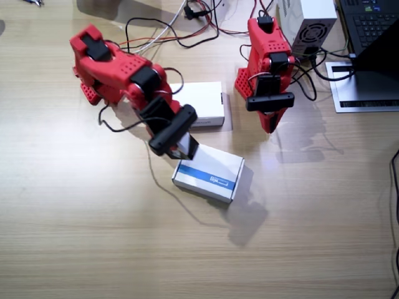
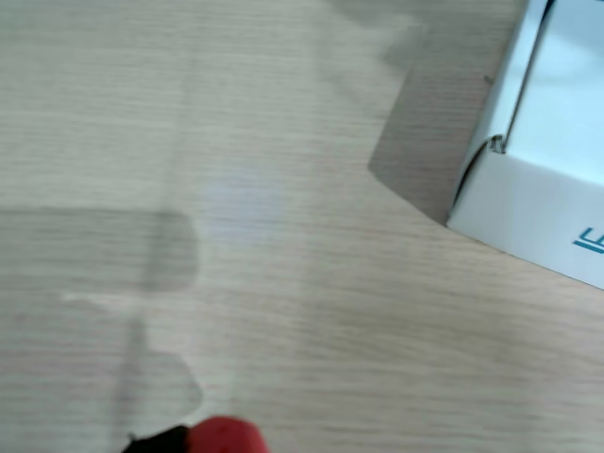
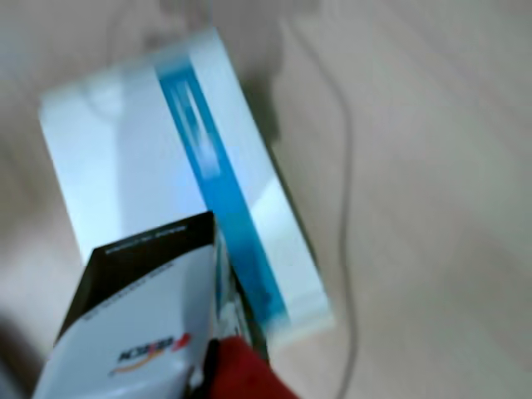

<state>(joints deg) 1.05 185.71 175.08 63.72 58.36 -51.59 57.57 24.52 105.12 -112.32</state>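
The right gripper [image 1: 179, 142] is clamped on a small black-and-white cardboard box [image 3: 137, 324], lifted just above the white blue-striped carton [image 1: 209, 173]; not yet set down; the left gripper [image 1: 270, 121] rests apart, its opening unclear.

Wooden table [image 1: 93, 237]; blue-striped box [image 1: 209, 173], white box [image 1: 204, 103], laptop [image 1: 374, 25]

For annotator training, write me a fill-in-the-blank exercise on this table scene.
1. The right arm holds a small black-and-white cardboard box in its jaws above a flat white cardboard box with a ____ stripe.
2. The jaws of the left arm hold ____.
3. Another plain white rectangular box lies between the two ____.
Missing words: blue; nothing; arms.
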